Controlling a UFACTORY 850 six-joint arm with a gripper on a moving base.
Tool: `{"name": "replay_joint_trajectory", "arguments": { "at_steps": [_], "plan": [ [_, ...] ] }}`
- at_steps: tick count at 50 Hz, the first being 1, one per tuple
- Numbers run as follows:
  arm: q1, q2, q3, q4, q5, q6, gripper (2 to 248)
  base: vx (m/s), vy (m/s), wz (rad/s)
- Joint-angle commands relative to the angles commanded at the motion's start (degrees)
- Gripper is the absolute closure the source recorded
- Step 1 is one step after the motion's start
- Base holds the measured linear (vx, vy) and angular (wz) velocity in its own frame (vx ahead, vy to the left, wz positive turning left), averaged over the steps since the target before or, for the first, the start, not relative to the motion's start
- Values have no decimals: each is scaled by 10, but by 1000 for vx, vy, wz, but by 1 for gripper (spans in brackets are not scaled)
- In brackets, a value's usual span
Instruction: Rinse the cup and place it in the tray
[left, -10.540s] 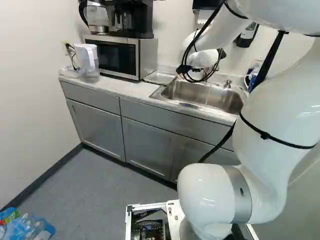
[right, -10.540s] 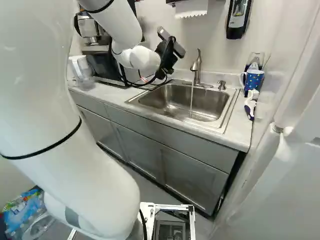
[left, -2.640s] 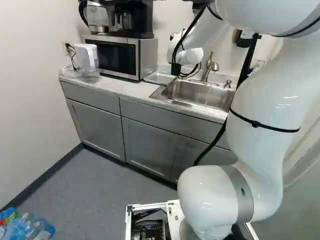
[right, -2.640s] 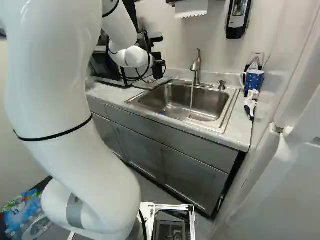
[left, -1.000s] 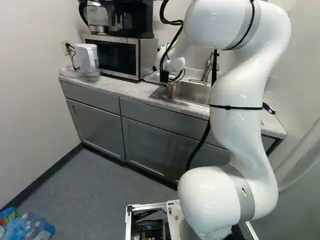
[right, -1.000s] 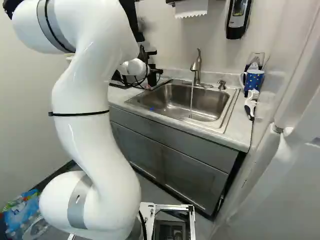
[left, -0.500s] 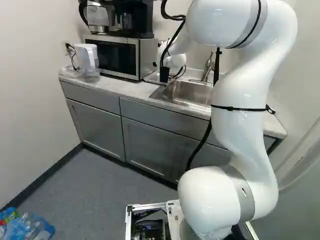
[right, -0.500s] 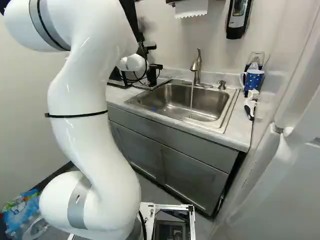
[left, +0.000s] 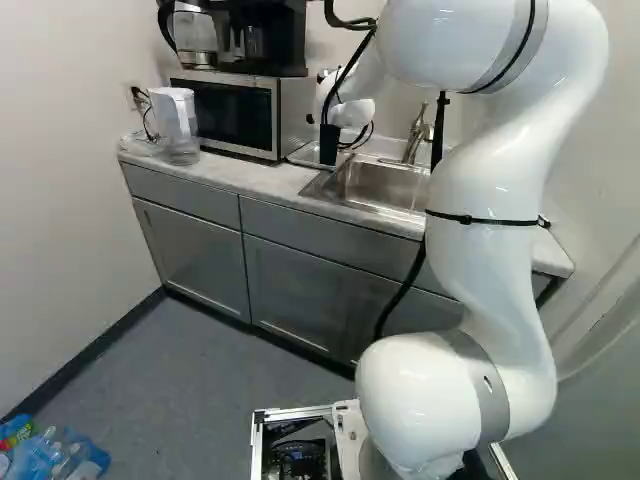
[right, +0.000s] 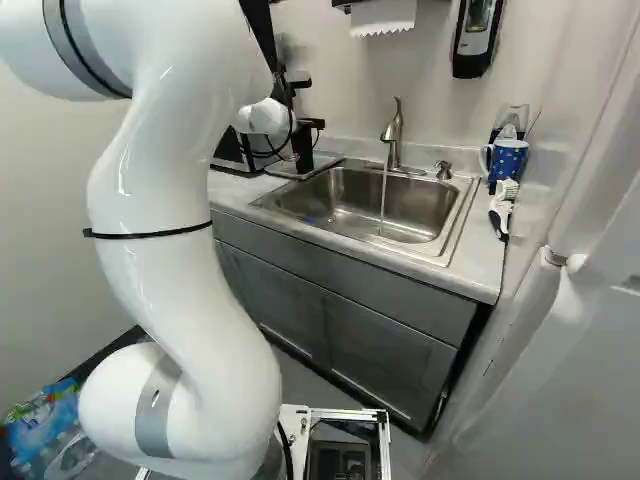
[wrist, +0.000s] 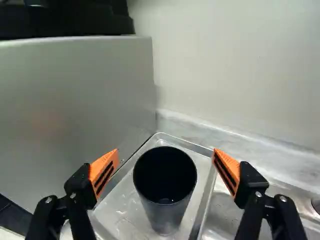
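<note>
In the right base view my gripper (right: 300, 124) is beside the black cup (right: 303, 152) at the sink's left end. The wrist view has the cup (wrist: 165, 187) upright in the metal tray (wrist: 117, 212), its dark mouth facing up. My gripper (wrist: 166, 167) stands wide open, one orange pad to each side of the cup with a gap at both sides. The cup (left: 329, 143) also shows in the left base view, where the tray (left: 303, 154) is partly hidden behind it.
A microwave (left: 235, 115) stands close beside the tray. Water runs from the faucet (right: 393, 130) into the sink (right: 400, 205). A blue mug (right: 508, 158) and a brush (right: 502, 208) are at the counter's right end. A pitcher (left: 175, 125) stands near the left wall.
The arm has swung from over the sink towards the tray. The cup, higher and further right near the gripper earlier, now stands in the tray. Over the last second the arm has drawn back slightly.
</note>
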Motion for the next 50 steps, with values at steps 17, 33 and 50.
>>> {"name": "replay_joint_trajectory", "arguments": {
  "at_steps": [17,33,50],
  "plan": [
    [-7,11,-7,0,0,0,3,0,0,0],
    [-21,22,-14,0,-10,0,3,0,0,0],
    [-37,35,-19,0,-33,0,3,0,0,0]
  ]
}}
